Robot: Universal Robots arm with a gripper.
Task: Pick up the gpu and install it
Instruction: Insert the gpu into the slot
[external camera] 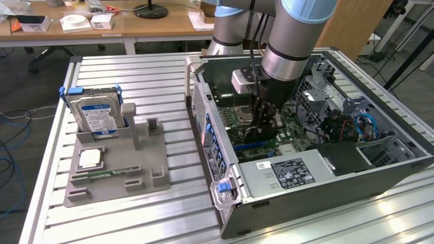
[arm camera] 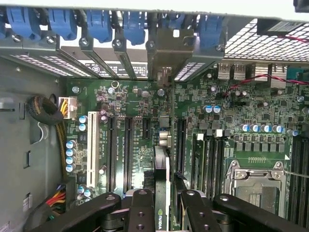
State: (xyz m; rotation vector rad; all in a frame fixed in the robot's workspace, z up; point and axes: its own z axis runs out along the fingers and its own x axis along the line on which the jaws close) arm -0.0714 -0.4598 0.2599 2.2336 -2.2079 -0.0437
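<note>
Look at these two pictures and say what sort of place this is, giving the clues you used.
Probably a robotics lab or workshop. A robot arm reaches into an open PC case on a slotted metal table, a grey fixture holds a hard drive, and wooden desks stand behind.

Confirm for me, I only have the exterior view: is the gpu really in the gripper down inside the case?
Observer: Yes. The wrist view shows the gripper closed on the gpu, which is seen edge-on between its fingers.
Operator: Where is its bracket?
Observer: Level with the row of slot covers, next to the blue clips.
Operator: Are the neighbouring slots occupied?
Observer: No, the black expansion slots beside it are bare.
</note>
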